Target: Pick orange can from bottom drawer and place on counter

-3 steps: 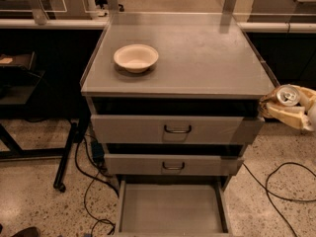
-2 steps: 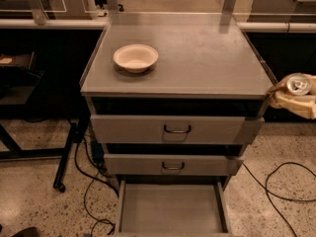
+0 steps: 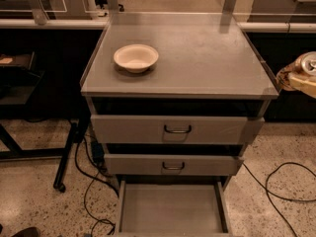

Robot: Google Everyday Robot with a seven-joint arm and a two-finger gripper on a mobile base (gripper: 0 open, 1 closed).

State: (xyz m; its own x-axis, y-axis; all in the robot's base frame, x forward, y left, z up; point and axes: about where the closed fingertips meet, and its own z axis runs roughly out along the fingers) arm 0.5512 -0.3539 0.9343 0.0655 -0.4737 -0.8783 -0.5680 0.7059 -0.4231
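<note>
Camera view shows the hand (image 3: 302,81) at the far right edge, just beside the right rim of the surface (image 3: 202,58). It is gripping the orange can (image 3: 307,64), silver top up. A cream bowl (image 3: 136,58) sits on the surface. The bottom drawer (image 3: 170,214) is pulled out.
</note>
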